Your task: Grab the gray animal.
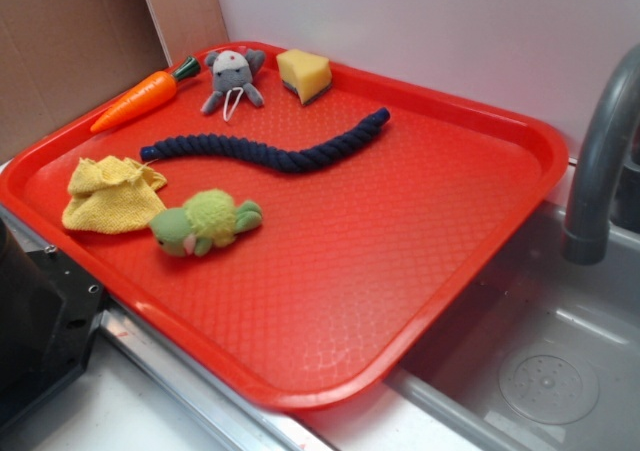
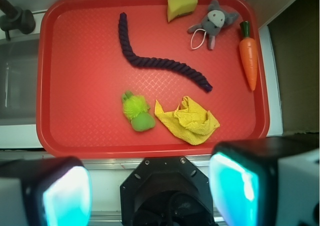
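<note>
The gray animal (image 1: pixel 232 76) is a small gray plush mouse with a whitish face and a white string loop. It lies at the far corner of the red tray (image 1: pixel 400 261), between a carrot and a yellow sponge. In the wrist view the gray animal (image 2: pixel 215 23) shows at the upper right of the tray (image 2: pixel 85 85). My gripper (image 2: pixel 150 191) hangs high above the tray's near edge, far from the mouse. It is open, its cyan pads (image 2: pixel 67 198) wide apart with nothing between them. The exterior view does not show the gripper.
On the tray lie an orange carrot (image 1: pixel 140 96), a yellow sponge (image 1: pixel 303 73), a dark blue rope (image 1: pixel 270 151), a yellow cloth (image 1: pixel 112 196) and a green plush turtle (image 1: pixel 205 221). A sink (image 1: pixel 550 351) with a gray faucet (image 1: pixel 600 161) borders the tray. The black robot base (image 1: pixel 40 311) stands at the near edge.
</note>
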`<state>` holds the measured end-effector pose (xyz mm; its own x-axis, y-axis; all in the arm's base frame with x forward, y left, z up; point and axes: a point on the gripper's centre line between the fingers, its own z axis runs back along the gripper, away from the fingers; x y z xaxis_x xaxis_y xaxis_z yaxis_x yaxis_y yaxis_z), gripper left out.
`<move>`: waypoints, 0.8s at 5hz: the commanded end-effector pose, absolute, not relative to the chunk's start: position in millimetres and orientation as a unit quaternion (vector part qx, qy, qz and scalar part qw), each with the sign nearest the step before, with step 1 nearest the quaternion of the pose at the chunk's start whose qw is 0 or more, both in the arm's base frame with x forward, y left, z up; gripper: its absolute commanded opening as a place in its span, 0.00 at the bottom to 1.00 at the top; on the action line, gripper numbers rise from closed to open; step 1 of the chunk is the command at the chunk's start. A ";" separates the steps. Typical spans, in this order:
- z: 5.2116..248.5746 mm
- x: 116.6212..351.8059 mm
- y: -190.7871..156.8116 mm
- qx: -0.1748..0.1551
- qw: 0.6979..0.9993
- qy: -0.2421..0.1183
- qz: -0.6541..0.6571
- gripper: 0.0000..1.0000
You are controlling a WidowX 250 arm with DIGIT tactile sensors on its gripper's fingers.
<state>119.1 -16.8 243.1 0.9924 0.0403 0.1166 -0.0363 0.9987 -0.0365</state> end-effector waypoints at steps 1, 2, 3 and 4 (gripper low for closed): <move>243.1 119.1 -16.8 -0.017 0.998 -0.059 0.019 1.00; 204.4 127.5 18.5 0.024 0.991 0.019 0.130 1.00; 182.0 156.9 34.8 0.034 0.966 -0.039 0.254 1.00; 158.4 178.0 62.3 0.057 0.922 -0.085 0.374 1.00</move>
<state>179.5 55.6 150.2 0.7167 0.6722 0.1857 -0.6906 0.7212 0.0550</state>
